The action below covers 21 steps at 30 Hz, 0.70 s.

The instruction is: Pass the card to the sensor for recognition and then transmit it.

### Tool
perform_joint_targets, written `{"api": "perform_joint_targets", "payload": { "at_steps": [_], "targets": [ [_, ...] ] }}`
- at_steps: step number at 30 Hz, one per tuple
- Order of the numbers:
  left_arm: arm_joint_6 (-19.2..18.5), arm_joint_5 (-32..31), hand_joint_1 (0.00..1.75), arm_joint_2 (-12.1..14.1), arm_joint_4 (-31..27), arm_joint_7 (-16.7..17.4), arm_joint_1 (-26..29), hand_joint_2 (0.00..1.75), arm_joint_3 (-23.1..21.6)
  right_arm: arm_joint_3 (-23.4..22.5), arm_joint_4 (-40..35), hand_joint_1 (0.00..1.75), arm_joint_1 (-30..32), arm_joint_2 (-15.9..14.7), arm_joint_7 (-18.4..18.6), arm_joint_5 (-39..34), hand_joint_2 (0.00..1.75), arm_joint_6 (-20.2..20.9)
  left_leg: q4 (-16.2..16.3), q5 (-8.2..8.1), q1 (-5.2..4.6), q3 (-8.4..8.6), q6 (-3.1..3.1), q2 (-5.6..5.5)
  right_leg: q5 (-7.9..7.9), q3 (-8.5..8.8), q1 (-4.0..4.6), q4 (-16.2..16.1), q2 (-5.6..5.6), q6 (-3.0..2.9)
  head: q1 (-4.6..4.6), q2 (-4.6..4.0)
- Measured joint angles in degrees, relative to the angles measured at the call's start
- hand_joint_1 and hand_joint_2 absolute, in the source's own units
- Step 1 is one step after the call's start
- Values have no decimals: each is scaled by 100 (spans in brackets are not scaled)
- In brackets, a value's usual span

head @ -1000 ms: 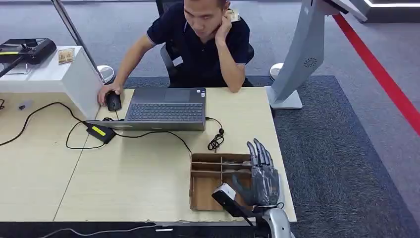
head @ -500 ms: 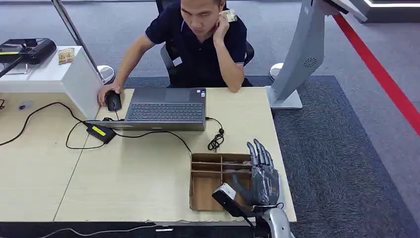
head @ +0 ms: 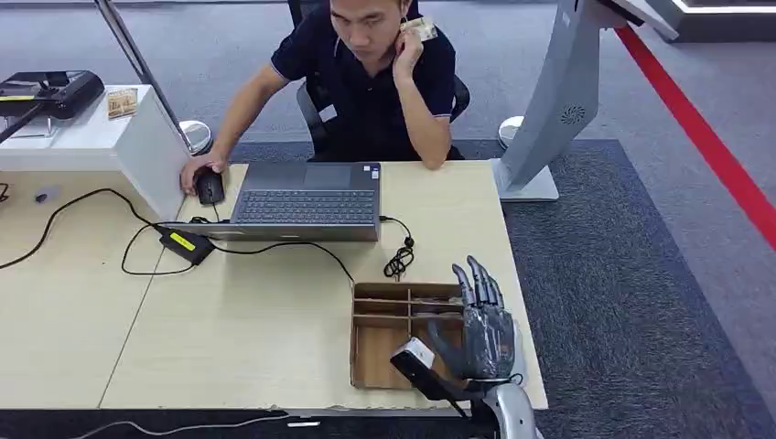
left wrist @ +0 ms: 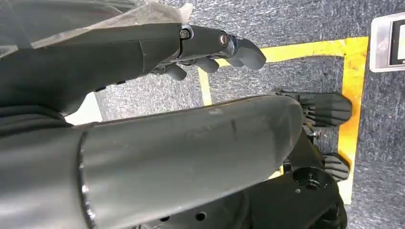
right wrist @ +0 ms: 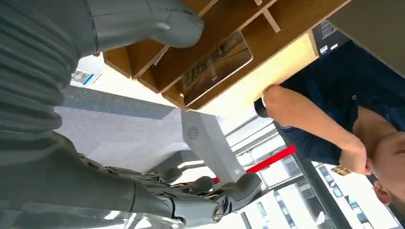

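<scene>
From the head view, the right hand [head: 483, 322] is hovering, fingers spread and holding nothing, over the cardboard tray [head: 384, 343] at the tabletop's [head: 229, 329] near right corner.

The right wrist view is showing the card [right wrist: 218, 67] lying inside one tray compartment.

The left wrist view is showing the left hand [left wrist: 210, 50] hanging with fingers nearly straight, holding nothing.

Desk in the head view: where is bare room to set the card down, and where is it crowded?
Bare desk lies left of the cardboard tray, nearer than the laptop and its cable. Another bare strip runs right of the laptop. Crowded: the right hand over the tray, and the adapter by the mouse.
</scene>
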Motion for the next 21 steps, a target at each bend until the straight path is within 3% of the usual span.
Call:
{"api": "perform_joint_targets", "payload": {
  "at_steps": [1, 10, 21],
  "targets": [
    [0, 0, 0, 0, 0, 0, 0, 0, 0, 0, 0, 31, 0, 4, 0, 0, 175, 0, 0, 0, 0, 0, 0, 0, 0, 0, 0, 0, 0, 0, 0, 0],
    [-4, -2, 0, 0, 0, 0, 0, 0, 0, 0, 0, 38, 0, 17, -2, -11, 175, -2, 0, 0, 0, 0, 0, 0, 0, 0, 0, 0, 0, 0, 0, 0],
    [-33, -24, 0, 0, 2, -24, -1, 0, 0, -59, 149, 26, -7, 94, -201, -118, 175, 0, 0, 0, 0, 0, 0, 0, 0, 0, 0, 0, 0, 0, 0, 0]
  ]
}}
